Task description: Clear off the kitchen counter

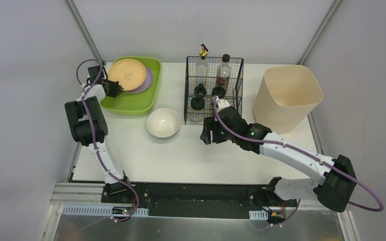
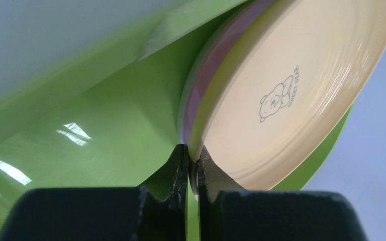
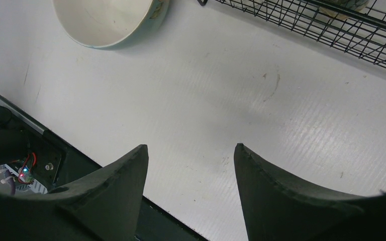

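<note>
Your pale yellow round plate (image 2: 301, 115) reads "SWEET BEAR"; the left gripper (image 2: 192, 153) pinches its rim over the far-left green plastic tray (image 2: 95, 135). Your right gripper (image 3: 191, 155) hangs spread above the flat white counter (image 3: 206, 95).

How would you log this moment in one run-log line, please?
left tool shut on yellow plate in green tray | right tool open, empty, over kitchen counter | white bowl on kitchen counter

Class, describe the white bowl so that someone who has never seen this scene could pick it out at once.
Start at the white kitchen counter and look between the green tray and the black wire basket. The white bowl stands there, upright and empty. Unlike the yellow plate and the bottles, it sits on the counter itself.
</note>
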Controlling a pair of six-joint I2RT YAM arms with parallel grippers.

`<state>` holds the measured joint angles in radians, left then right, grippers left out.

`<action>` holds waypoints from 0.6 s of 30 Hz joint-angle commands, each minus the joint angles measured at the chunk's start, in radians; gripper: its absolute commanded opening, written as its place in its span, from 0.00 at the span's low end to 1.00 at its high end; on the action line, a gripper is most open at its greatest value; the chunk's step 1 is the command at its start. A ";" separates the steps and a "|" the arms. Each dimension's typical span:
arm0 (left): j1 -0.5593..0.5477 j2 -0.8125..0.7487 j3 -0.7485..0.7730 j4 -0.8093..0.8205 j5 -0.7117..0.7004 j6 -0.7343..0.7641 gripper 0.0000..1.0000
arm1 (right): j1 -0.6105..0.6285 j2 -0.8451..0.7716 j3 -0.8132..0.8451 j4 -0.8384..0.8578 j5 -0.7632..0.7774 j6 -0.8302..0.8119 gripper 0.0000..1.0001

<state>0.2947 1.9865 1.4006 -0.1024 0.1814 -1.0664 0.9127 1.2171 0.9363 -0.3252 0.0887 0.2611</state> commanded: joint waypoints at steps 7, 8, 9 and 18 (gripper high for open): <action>-0.075 0.107 0.185 -0.022 0.006 -0.013 0.00 | 0.019 0.001 0.004 0.023 0.043 0.002 0.66; -0.077 0.111 0.188 -0.025 0.002 -0.017 0.00 | 0.020 0.001 0.003 0.023 0.045 0.003 0.67; -0.078 0.115 0.189 -0.028 -0.006 -0.020 0.00 | 0.020 0.001 0.003 0.023 0.045 0.003 0.67; -0.079 0.098 0.147 -0.036 -0.033 -0.008 0.22 | 0.029 0.021 0.013 0.017 0.047 -0.001 0.67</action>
<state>0.2108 2.1040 1.5478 -0.1371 0.1726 -1.0683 0.9318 1.2259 0.9363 -0.3256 0.1173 0.2607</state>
